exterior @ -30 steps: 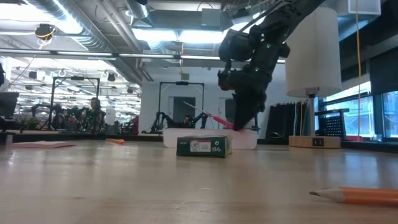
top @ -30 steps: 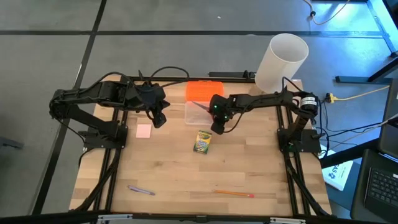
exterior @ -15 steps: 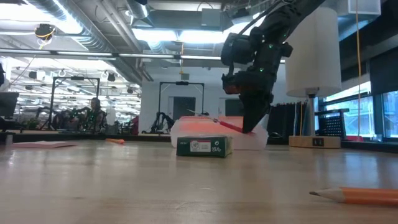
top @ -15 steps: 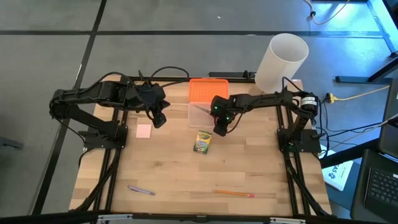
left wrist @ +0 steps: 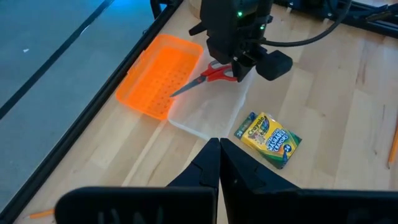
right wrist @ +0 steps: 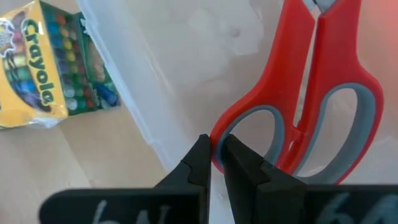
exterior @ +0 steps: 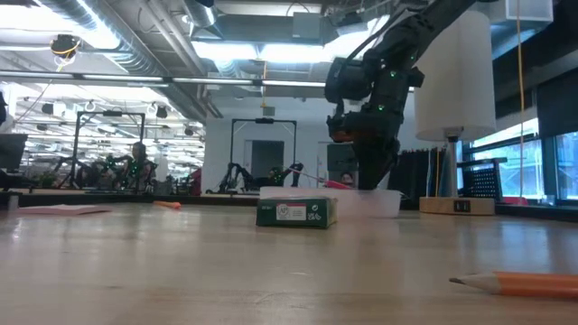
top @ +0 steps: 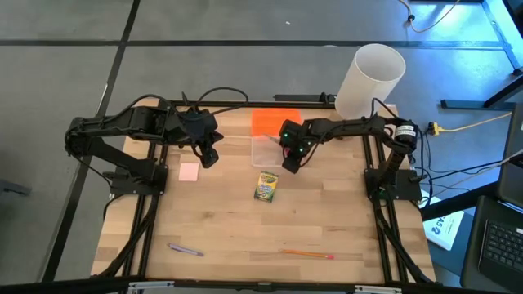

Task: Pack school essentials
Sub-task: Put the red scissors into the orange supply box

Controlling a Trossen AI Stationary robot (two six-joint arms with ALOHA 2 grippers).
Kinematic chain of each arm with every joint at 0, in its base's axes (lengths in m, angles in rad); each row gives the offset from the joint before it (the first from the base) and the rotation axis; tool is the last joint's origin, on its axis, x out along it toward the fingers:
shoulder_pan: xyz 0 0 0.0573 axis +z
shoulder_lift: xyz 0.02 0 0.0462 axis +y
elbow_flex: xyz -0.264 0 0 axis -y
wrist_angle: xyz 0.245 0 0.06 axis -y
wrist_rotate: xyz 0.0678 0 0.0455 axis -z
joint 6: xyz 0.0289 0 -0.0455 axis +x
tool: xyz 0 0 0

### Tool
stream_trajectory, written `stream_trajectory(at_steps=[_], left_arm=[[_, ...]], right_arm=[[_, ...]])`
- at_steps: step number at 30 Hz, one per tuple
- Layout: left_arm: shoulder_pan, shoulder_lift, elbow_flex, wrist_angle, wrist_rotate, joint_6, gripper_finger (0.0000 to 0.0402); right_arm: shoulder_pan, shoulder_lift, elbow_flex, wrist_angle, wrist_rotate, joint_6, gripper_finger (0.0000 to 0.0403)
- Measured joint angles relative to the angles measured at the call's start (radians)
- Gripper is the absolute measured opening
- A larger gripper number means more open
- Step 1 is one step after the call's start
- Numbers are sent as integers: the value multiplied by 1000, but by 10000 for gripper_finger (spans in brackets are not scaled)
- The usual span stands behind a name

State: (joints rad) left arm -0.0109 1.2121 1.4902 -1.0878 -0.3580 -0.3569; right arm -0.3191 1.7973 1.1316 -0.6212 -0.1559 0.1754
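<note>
now | right gripper (right wrist: 214,158) jaws clamped on scissors (right wrist: 311,93) handle | blades cut off | left gripper (left wrist: 219,163) jaws together

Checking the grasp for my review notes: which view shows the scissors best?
Left wrist view: the whole scissors hang from the right gripper over the clear box. Right wrist shows only handles; low, a sliver; high, almost nothing.

Light wood table (top: 229,220). On it: clear plastic box (top: 263,151) with orange lid (top: 271,122) at far middle; crayon box (top: 266,186) just in front; pink pad (top: 189,172) left; purple pen (top: 186,249) and orange pencil (top: 307,254) near front edge.
</note>
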Motion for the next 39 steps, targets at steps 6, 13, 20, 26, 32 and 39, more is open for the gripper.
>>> stream_trajectory(at_steps=[6,13,20,26,32,39], left_arm=[[0,0,0,0,0,7,0],[0,0,0,0,0,35,0],[0,0,0,0,0,35,0],[0,0,0,0,0,35,0],[0,0,0,0,0,35,0],[0,0,0,0,0,35,0]], right_arm=[[1,0,0,0,-20,-74,32],[0,0,0,5,-22,-113,32],[1,0,0,5,-22,-129,32],[1,0,0,6,-22,-131,32],[1,-1,0,6,-22,-132,42],[1,-1,0,3,-21,-163,57]])
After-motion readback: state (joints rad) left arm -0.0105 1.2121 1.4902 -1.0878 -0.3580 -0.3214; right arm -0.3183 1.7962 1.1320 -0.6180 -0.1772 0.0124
